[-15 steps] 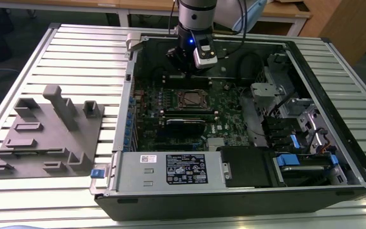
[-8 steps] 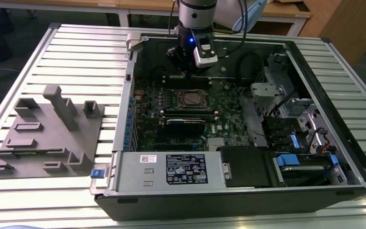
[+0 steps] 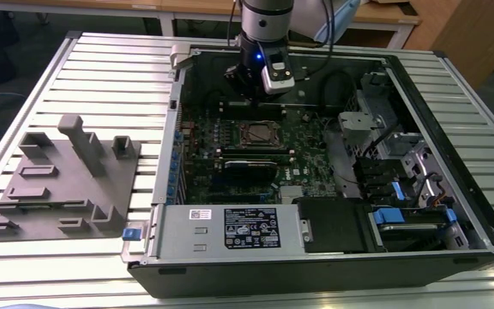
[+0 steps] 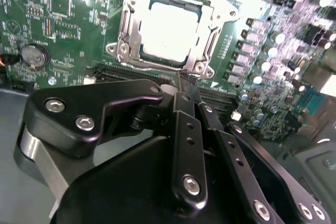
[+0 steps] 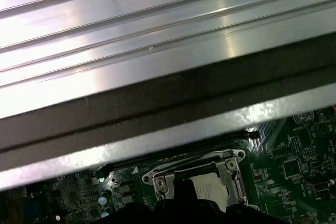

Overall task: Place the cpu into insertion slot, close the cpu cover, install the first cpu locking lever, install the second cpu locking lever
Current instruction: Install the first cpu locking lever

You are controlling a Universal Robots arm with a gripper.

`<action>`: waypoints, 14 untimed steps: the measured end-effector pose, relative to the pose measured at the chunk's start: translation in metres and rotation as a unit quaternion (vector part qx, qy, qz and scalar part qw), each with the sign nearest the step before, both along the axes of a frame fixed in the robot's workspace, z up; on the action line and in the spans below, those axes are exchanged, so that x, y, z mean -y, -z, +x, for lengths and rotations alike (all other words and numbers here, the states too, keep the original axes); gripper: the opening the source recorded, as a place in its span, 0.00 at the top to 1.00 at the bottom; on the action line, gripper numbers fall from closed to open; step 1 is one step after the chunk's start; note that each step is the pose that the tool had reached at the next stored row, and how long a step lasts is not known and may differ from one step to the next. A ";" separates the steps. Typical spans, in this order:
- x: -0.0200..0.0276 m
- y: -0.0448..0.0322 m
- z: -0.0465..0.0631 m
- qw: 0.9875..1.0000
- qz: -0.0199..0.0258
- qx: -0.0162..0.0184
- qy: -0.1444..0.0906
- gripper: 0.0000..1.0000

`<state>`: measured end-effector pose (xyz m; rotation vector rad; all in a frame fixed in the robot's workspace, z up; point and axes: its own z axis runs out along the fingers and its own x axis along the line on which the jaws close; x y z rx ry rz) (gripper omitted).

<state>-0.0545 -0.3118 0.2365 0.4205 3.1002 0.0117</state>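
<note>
Open computer case (image 3: 453, 161) on a slatted table (image 3: 101, 71): the gripper (image 4: 186, 80), jaws closed and empty, hovers just beside the insertion slot (image 4: 123, 24). The cpu (image 4: 170, 27) lies seated under the cpu cover (image 4: 218, 17). The chip looks light, rigid and fragile, best held by its edges.

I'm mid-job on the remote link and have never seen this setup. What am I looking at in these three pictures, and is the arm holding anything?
The exterior view looks down on an open computer case lying on a ribbed metal table. A robot arm reaches into it from above, its gripper hanging just past the processor socket on the green circuit board. A grey parts holder sits on the table at the exterior view's left.

The two wrist views come from cameras riding on the arm. In the second wrist view the black gripper is in front, fingers together, holding nothing. Beyond it the silver chip already sits in the socket, with the metal cover frame down around it. The first wrist view shows that socket beneath the case's edge.
</note>
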 end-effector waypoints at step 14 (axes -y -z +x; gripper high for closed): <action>0.0084 0.0019 0.001 1.000 0.001 0.002 -0.025 0.89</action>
